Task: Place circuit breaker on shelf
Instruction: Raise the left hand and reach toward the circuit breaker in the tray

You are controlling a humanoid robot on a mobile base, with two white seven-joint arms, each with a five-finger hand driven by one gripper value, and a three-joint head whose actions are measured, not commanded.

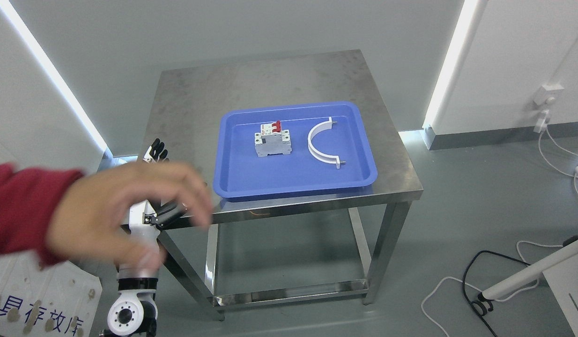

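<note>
A person's blurred hand [129, 206] covers most of the robot's left hand [153, 187], so its grip probably cannot be told, while the untouched circuit breaker [271, 139] stands in a blue tray [293, 187] rightward, needing a level reach.

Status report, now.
Left hand mostly hidden, holding nothing seen. Circuit breaker in blue tray, untouched. Person's hand blocking left arm.
</note>
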